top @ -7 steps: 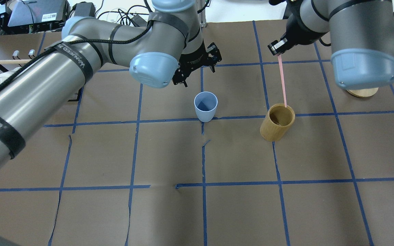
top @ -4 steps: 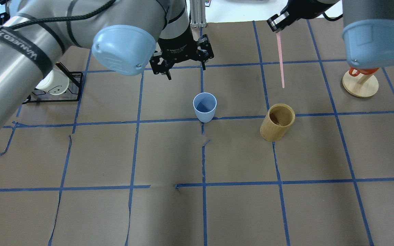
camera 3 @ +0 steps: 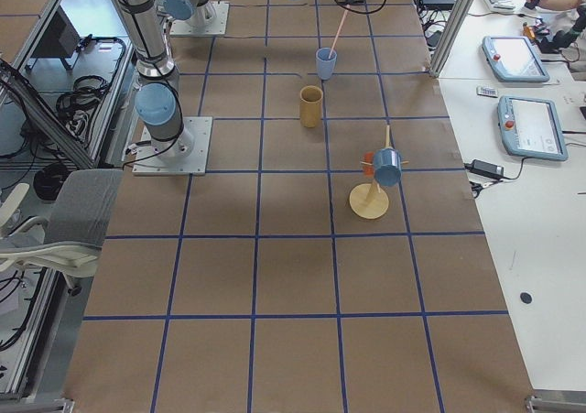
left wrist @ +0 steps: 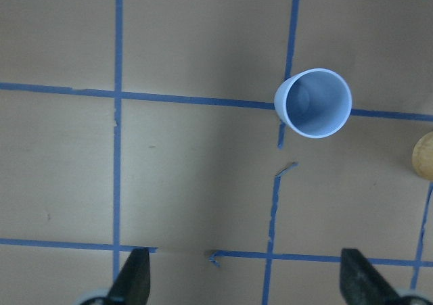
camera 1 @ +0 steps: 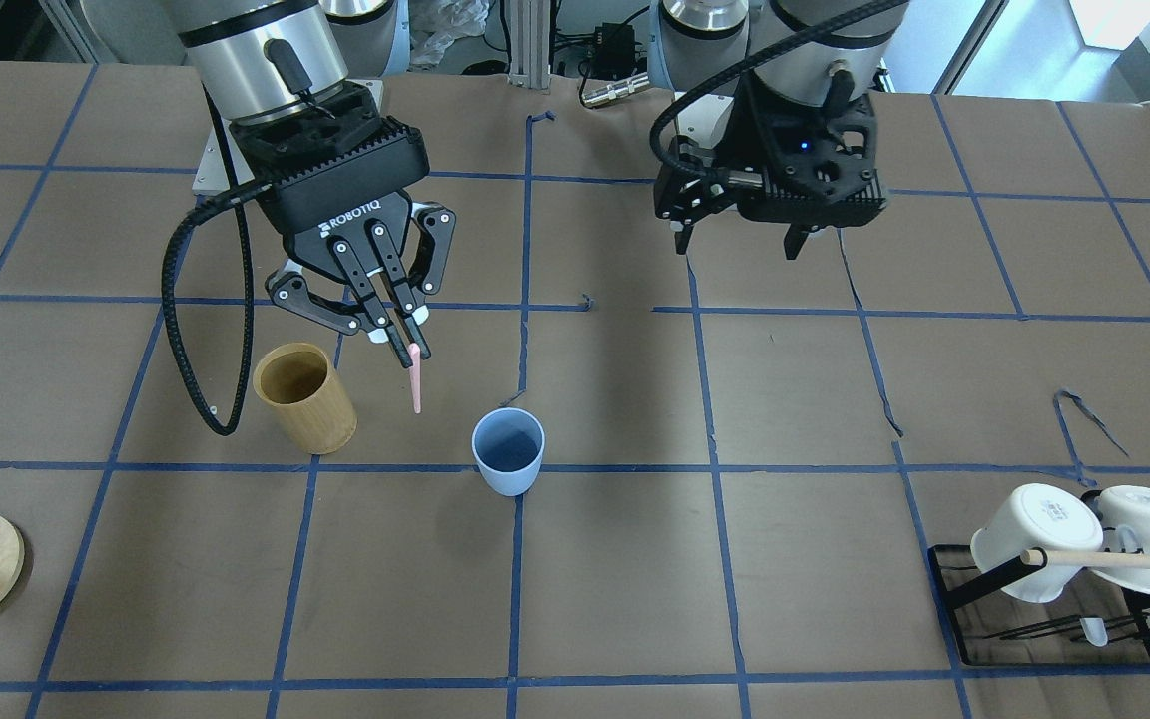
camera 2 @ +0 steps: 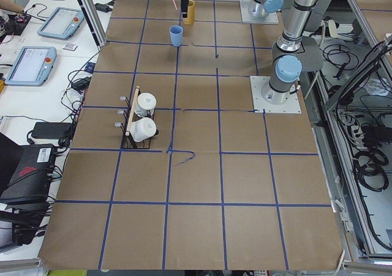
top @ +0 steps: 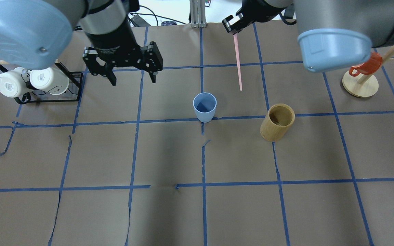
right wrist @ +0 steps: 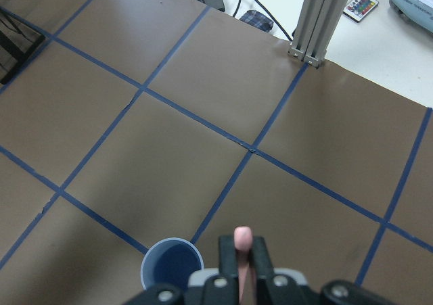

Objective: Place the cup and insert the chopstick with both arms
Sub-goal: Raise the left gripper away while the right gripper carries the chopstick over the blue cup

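Two claws hang over the counter (top: 169, 153). Well left of the blue cup (top: 204, 107), the left claw (top: 133, 77) gapes wide, empty. Just right of the cup, the right claw (top: 234, 31) pinches a pink chopstick (top: 238, 65), tip down. Farther right stands a wooden cup (top: 277, 122).

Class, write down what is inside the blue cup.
Nothing: the blue cup shows a bare floor and inner wall from above. The pink chopstick hangs outside it, gripped by the right pincer. No part inside is covered.
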